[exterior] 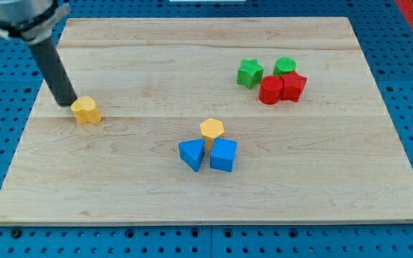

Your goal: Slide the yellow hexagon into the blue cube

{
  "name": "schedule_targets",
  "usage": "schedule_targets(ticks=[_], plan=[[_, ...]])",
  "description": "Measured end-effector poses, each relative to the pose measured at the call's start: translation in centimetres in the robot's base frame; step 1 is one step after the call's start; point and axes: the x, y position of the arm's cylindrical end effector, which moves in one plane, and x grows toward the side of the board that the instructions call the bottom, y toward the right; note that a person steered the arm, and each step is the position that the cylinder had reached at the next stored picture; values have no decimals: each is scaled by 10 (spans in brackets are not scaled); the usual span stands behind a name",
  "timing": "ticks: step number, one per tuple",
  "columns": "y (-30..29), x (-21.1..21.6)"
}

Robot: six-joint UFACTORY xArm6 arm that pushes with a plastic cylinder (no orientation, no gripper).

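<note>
1. Resting low at the view's left, my tip (71,102) touches, or all but touches, the upper-left side of a yellow block (86,110) whose shape I cannot make out for certain.
2. No jaws exist on this rig; the rod holds nothing and can only push.
3. Near the middle of the bench (335,186), the yellow hexagon (211,130) sits just above the gap between two blue blocks. It seems to touch the blue cube (223,155) below and to its right.
4. A second blue block (191,155), wedge-like, lies just left of the cube.
5. Judging by looks, the hexagon is light, stiff and smooth, so it should slide easily on the wood but may spin off a small tip. Pushing is best square on its upper face, toward the cube.
6. Well apart at the upper right sit a green star (249,73), a green block (285,66) and two red blocks (271,90) (293,85).
</note>
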Motion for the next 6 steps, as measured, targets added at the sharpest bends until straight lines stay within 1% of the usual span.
schedule_targets(ticks=[1, 2, 3, 4, 5, 6], plan=[[119, 25], [204, 26], [170, 12], [170, -14], [264, -13], [271, 8]])
